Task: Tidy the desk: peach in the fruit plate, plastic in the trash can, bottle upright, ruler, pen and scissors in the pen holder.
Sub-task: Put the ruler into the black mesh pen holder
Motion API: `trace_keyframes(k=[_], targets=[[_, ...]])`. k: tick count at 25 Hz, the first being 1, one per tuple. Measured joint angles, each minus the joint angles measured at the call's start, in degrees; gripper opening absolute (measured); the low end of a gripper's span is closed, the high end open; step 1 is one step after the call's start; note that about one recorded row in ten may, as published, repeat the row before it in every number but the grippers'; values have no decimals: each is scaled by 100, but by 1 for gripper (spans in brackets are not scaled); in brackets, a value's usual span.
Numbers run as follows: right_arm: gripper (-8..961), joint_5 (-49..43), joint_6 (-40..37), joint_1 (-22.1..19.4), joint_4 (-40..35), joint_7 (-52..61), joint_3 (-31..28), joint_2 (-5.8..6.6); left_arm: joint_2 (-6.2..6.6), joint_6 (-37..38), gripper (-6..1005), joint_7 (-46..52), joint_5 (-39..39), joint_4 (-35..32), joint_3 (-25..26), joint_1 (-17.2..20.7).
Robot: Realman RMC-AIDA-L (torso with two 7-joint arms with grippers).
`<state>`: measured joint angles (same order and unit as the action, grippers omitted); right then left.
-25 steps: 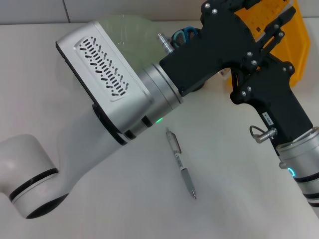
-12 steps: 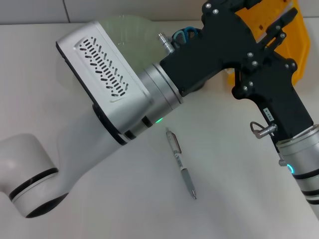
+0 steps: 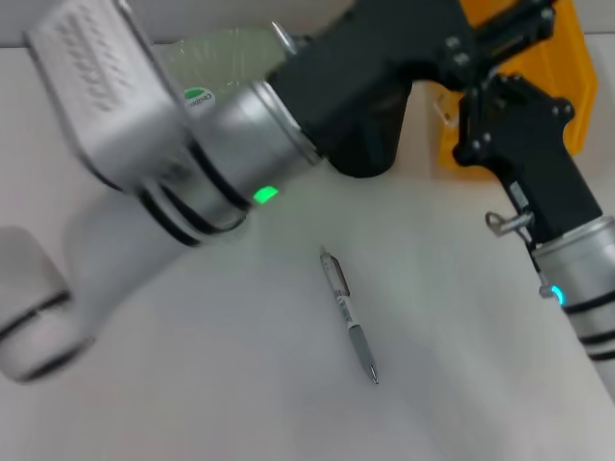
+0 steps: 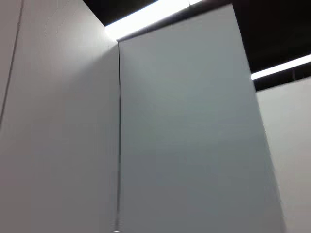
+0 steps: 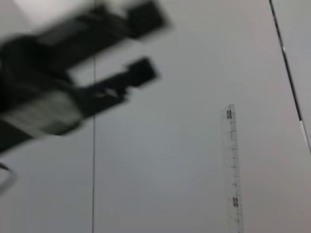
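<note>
Yellow plastic of the trash can point(image 3: 553, 91) at the far right edge of the desk point(image 3: 192, 384), partly covered by both black wrists. Just beside it toward the left, the dark pen holder point(image 3: 373, 154), standing upright, its top hidden behind the left arm point(image 3: 231, 163). No telling from here what sits inside the holder.

Near the middle of the pale desk, well apart from holder and can, the pen point(image 3: 348, 314): lying flat, untouched, clip end toward the holder and tip toward the robot.

Stretched across the upper left of the head view, the left arm, silver and blurred, with a green light on its ring. Reaching over the pen holder toward the can. Left hand point(image 5: 138, 43) seen only as a dark smear in the right wrist view; open, not clenched.

On the right side, right hand point(image 3: 504, 96) raised in front of the trash can, wrist angled up from the lower right corner. Gripper shut.

In the right wrist view, a clear ruler point(image 5: 233, 165) standing on end against a plain grey wall. Cannot tell what holds it.

From the left wrist camera, only bare wall panels and strip lights.
</note>
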<state>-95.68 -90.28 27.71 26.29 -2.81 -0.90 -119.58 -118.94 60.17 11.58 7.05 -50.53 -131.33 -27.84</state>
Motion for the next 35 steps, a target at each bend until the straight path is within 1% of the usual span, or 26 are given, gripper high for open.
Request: trace_keyframes(k=[1,2,3,4,5,6,8,9,10,11,13,15,16,19,27,35], targets=[[4,0,0,0,0,0,0,0,0,0,601,0,0,0,0,0],[4,-1,83,191,-160,138,-59,12,77,493,629,1325,-837,-20,655,108],[4,-1,83,191,-160,138,-59,12,77,493,674,1325,-837,-20,655,108],[4,1,275,418,-321,311,-128,18,126,1162,719,2680,-1900,230,1519,129],[4,1,275,418,-321,311,-128,18,126,1162,764,2680,-1900,230,1519,129],[4,3,458,566,-417,439,-184,20,154,2500,809,4296,-3414,879,2791,92],[4,-2,938,857,-599,730,-280,23,150,3357,809,4830,-4235,1469,3663,154],[4,-2,1466,1180,-780,1050,-310,19,150,3357,809,4830,-4235,1469,3663,154],[3,-2,1466,1180,-780,1050,-310,19,144,3566,809,4849,-4444,1606,3858,219],[3,-2,1711,1325,-855,1173,-320,13,134,3948,809,4618,-4921,1914,4322,461],[3,-2,2086,1545,-946,1276,-346,2,142,4076,809,4343,-5209,2007,4509,698],[3,-8,2397,1765,-981,1288,-321,-2,170,4144,809,4164,-5418,2030,4566,950],[3,-8,2397,1765,-981,1288,-321,-2,186,4166,809,4117,-5460,2037,4582,1094],[3,-140,2675,1880,-1021,1274,-297,-10,196,4190,809,4065,-5491,2067,4620,1297],[3,-236,2830,1775,-1069,1235,-292,-24,213,4254,808,4052,-5496,2156,4627,1336],[4,-336,3031,1758,-1116,1232,-298,-24,187,4266,808,4010,-5496,2162,4633,1310]])
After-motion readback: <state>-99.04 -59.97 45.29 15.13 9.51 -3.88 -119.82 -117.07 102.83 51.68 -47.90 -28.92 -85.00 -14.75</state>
